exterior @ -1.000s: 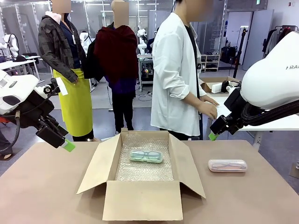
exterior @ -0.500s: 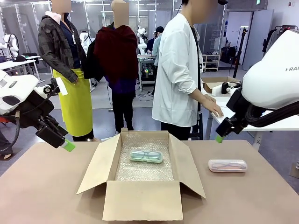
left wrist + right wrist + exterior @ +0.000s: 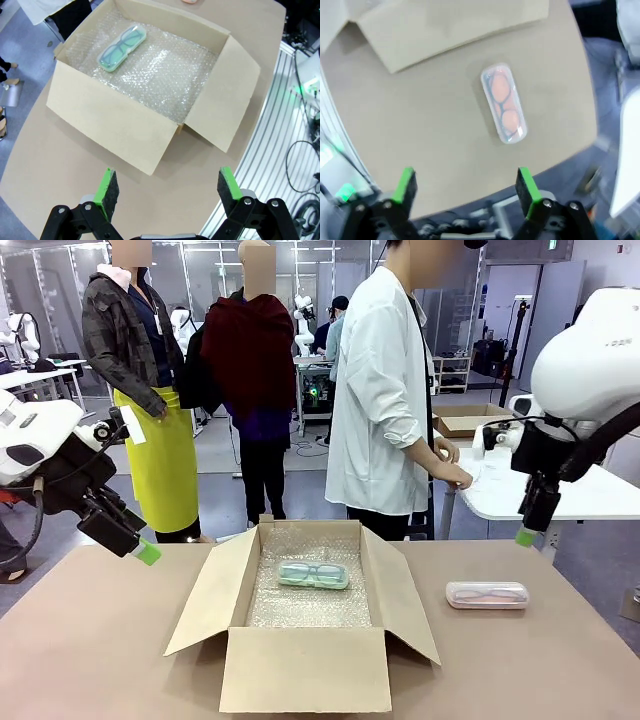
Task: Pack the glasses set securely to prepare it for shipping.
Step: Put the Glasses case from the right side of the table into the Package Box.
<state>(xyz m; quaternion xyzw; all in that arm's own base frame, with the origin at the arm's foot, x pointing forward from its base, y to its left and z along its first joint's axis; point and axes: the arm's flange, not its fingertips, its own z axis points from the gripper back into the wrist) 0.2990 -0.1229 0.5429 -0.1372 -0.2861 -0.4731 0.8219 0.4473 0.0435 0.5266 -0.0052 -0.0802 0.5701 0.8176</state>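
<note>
Glossy white rounded shell on left arm and right arm; faint grey lettering at three o'clock on the right shell; black cable at seven o'clock under the left; black linkage fingers, pale round bolts, bright green pads on left gripper and right gripper.

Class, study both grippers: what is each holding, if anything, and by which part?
Nothing is held. The left gripper hangs open beside the cardboard box; the right gripper hangs open, apart from the pink case, which lies on the table.

Lab: white workbenches, floor cables
</note>
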